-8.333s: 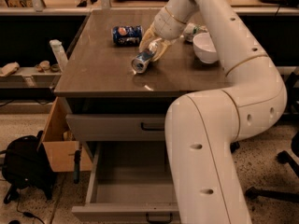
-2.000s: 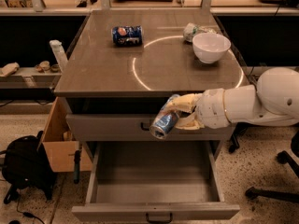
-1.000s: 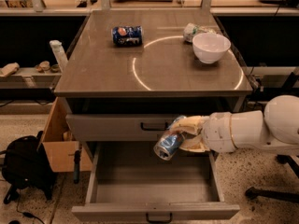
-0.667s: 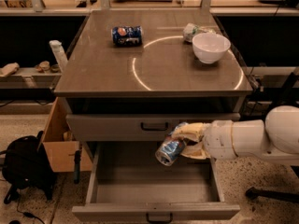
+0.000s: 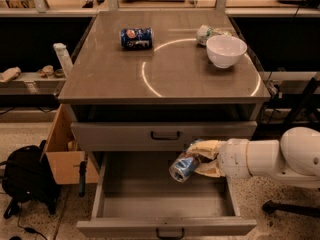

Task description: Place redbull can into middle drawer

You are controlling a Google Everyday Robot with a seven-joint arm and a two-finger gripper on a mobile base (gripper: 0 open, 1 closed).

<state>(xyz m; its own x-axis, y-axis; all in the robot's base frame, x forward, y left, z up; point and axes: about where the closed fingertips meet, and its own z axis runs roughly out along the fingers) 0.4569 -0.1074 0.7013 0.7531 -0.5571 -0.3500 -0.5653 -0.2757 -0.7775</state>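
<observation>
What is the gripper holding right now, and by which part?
The gripper holds the redbull can by the back part of its body. The can's free end tilts down-left over the open middle drawer.

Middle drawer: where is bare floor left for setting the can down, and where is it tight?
The drawer floor is bare across its left half, from its left side to below the slim can, and along its front edge. It is tight only at right-centre, where the pincer, shut on the can, hangs over the tray.
</observation>
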